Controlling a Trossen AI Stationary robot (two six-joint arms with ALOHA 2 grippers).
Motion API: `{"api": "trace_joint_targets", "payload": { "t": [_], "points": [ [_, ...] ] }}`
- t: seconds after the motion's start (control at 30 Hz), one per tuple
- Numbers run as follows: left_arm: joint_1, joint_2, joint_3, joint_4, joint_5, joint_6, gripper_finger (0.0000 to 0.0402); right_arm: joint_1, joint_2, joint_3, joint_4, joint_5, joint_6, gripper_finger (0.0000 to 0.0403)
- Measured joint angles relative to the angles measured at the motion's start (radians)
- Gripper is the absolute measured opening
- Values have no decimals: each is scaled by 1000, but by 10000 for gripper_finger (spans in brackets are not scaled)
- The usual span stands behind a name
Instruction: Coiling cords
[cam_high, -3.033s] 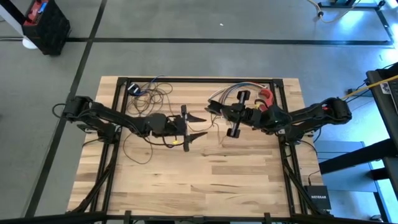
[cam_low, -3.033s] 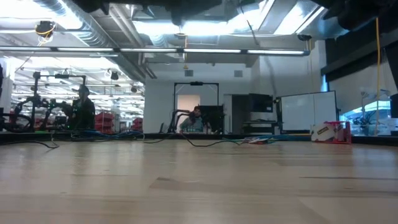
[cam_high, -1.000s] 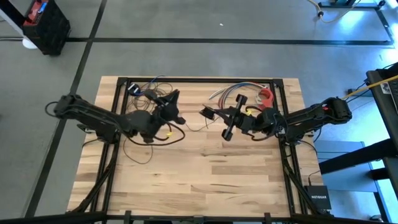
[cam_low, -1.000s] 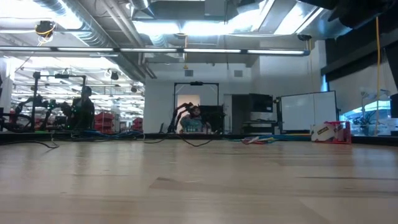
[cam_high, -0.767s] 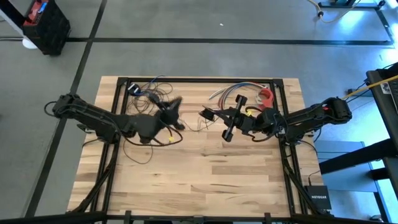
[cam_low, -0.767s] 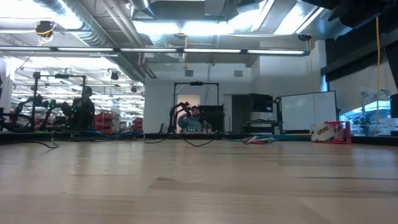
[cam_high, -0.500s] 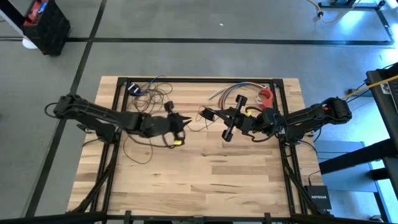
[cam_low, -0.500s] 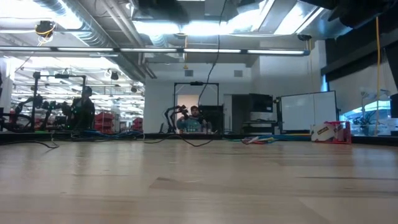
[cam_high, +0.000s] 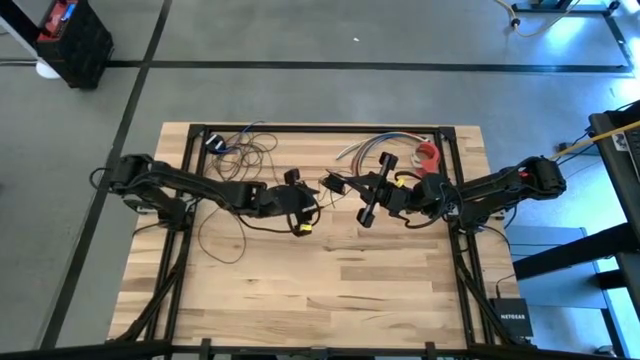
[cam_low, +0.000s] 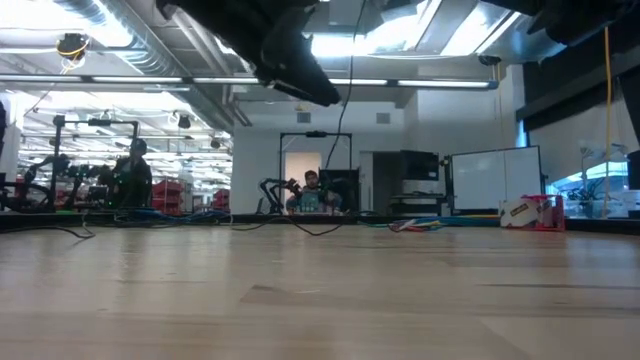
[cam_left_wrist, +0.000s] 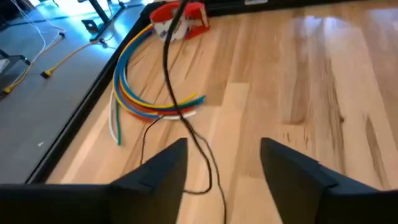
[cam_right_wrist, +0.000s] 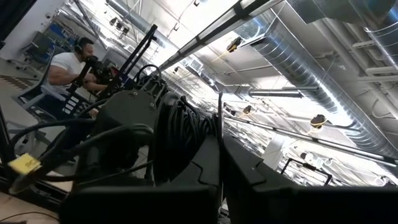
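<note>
The cord is a thin dark wire. Its loose loops (cam_high: 240, 150) lie on the table at the far left. One strand (cam_left_wrist: 171, 74) runs between the fingers of my left gripper (cam_left_wrist: 221, 168), which stands open above the table's middle (cam_high: 300, 198) and touches nothing I can see. A yellow tag (cam_high: 303, 228) sits on the wire just near of it. My right gripper (cam_high: 335, 184) faces it from the right, tilted upward and shut, with a coil of the cord (cam_right_wrist: 180, 134) at its fingers. A strand (cam_low: 346, 90) hangs down in the low view. My right gripper is shut on the cord. Several dark turns of it (cam_right_wrist: 186, 146) bunch against the fingers and are lifted clear of the table. The fingers slant upward. The exact spot of contact is hidden behind the fingers themselves.
A short bundle of multicoloured wires (cam_high: 365, 150) (cam_left_wrist: 140, 93) and a red tape dispenser (cam_high: 428, 153) (cam_left_wrist: 180, 15) lie at the far right. A black frame rail (cam_high: 320, 128) runs along the table's far edge. A seated person (cam_right_wrist: 65, 65) shows beyond the table.
My left gripper has come down and toward the right gripper. It still points right, and is somewhat less open than before. The strand it carried now runs loose between its fingers, and the yellow tag has shifted right with it.
</note>
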Motion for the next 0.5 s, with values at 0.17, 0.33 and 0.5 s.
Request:
{"api": "trace_joint_targets", "payload": {
  "t": [0.17, 0.33, 0.5],
  "points": [
    [26, 25, -20, 61, -23, 1, 221, 0, 0, 0, -2, 1, 0, 7],
    [56, 62, -59, 162, -24, 9, 212, 0, 0, 0, -5, 11, 0, 7],
    [70, 99, -60, 219, -12, 15, 195, 0, 0, 0, -4, 17, -1, 7]
  ]
}}
